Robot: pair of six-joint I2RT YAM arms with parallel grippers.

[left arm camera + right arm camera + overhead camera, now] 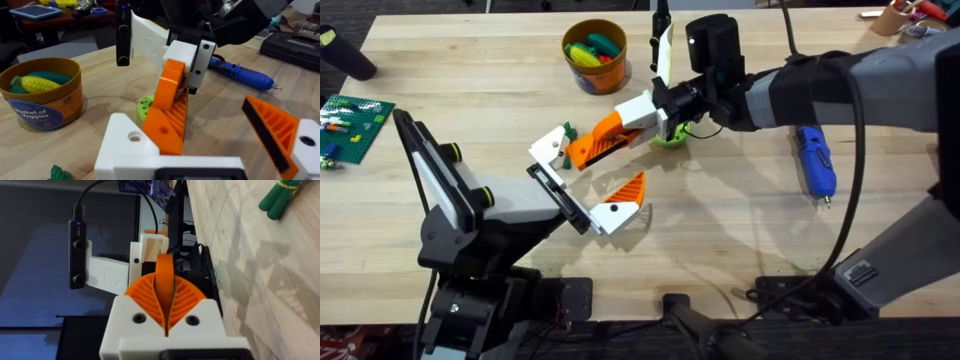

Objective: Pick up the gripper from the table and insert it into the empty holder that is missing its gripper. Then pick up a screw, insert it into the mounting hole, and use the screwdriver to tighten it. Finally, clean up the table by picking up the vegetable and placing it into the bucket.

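Note:
My right gripper (645,115) reaches in from the right, shut on the orange wedge gripper (595,140); its ribbed pads (187,297) clamp the wedge (165,277). The wedge (167,107) stands tilted with its lower end against the white holder (127,145), one jaw tip of my open left gripper (582,180). The other left jaw carries its own orange wedge (272,127). The blue screwdriver (815,160) lies at the right. The bucket (595,55) stands at the back. A green vegetable (568,131) lies beside the holder. The screw is out of view.
A flat green disc with holes (670,135) lies under the right gripper. A green brick baseplate (355,115) sits at the left edge and a black object (345,50) at the far left. Cables run along the front edge by the arm bases.

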